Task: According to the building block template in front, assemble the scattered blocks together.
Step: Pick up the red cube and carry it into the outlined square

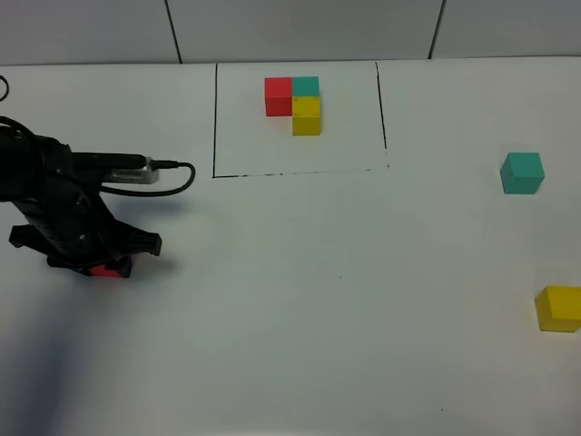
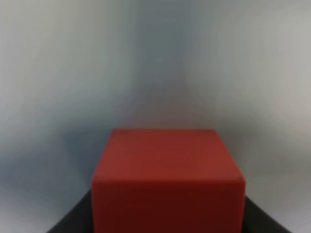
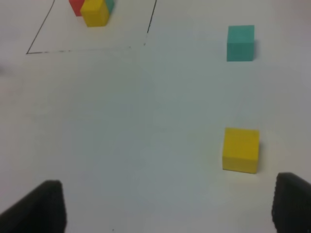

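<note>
Layout, overhead view: the white table (image 1: pixel 300 300) is taken as the clock face. The left arm (image 1: pixel 54 200) is set low at 9 o'clock. The template (image 1: pixel 295 100) is placed at 12 o'clock inside a thin black drawn frame: red and teal side by side, yellow in front of the teal.

Loose blocks: the teal block (image 1: pixel 522 173) is seen at 3 o'clock and the yellow block (image 1: pixel 557 308) at 4 o'clock, well apart from each other. The red block (image 2: pixel 167 179) is at 9 o'clock, under the left gripper (image 1: pixel 100 265).

Fingers: the left pair is drawn in against both sides of the red block, so it is judged gripped. The right gripper (image 3: pixel 170 206) is spread wide with nothing held.

Handling, judged: the blocks are taken as light, rigid, matte and not fragile. Two opposite flat faces should be pinched square and at mid-height, since a corner grip is likely to twist the block.

Not resolved:
- The left wrist view is blurred, so finger contact is not crisp.
- Whether the red block is lifted or resting on the table cannot be told.
- In the overhead view the red block is mostly covered by the gripper.
- The right gripper is not shown in the overhead view.
- The yellow block is cut by the frame edge.
</note>
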Robot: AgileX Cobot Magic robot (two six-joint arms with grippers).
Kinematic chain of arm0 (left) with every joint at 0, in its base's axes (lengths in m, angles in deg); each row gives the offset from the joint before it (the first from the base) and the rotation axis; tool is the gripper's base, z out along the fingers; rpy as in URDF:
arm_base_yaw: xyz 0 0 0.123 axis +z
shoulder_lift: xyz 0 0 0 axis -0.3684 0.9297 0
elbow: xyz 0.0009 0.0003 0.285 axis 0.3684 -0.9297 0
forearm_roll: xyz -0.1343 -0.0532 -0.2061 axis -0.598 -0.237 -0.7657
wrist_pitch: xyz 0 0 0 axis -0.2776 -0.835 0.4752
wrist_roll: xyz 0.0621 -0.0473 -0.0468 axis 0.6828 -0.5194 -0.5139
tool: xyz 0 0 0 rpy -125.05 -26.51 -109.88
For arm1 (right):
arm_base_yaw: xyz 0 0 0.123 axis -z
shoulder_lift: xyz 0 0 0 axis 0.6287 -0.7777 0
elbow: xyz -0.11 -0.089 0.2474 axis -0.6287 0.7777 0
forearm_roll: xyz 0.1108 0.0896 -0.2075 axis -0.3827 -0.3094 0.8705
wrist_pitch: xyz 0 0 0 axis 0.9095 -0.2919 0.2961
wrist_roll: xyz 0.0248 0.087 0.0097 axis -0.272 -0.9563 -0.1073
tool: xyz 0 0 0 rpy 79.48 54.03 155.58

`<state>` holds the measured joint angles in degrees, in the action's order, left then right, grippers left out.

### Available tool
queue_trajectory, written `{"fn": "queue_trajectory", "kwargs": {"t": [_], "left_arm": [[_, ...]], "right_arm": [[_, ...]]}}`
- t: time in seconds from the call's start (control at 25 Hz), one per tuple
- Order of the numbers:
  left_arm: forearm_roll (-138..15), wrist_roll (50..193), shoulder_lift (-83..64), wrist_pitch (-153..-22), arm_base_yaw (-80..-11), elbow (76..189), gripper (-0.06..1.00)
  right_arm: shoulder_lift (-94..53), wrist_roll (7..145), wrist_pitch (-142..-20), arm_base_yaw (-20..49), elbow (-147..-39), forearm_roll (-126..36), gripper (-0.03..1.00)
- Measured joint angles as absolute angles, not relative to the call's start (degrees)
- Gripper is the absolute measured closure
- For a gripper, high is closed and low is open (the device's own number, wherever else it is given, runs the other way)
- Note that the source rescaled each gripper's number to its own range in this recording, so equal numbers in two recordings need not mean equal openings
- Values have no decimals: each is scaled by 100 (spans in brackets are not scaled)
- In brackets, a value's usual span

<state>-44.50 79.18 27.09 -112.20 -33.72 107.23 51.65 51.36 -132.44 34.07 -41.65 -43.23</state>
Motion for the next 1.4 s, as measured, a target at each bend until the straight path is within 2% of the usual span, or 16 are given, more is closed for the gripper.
{"fn": "queue_trajectory", "kwargs": {"t": [0.52, 0.88, 1.4], "left_arm": [[-4278, 8994, 2830, -11431, -4494, 11075, 94], [-4166, 10259, 2925, -11908, -4953, 12626, 94], [-4260, 12136, 4662, -14211, -5532, 15321, 94]], "right_arm": [[5172, 5113, -13244, 3407, -4165, -4328, 21], [5172, 5107, -13244, 3407, -4165, -4328, 21], [5172, 4976, -13244, 3407, -4165, -4328, 21]]}}
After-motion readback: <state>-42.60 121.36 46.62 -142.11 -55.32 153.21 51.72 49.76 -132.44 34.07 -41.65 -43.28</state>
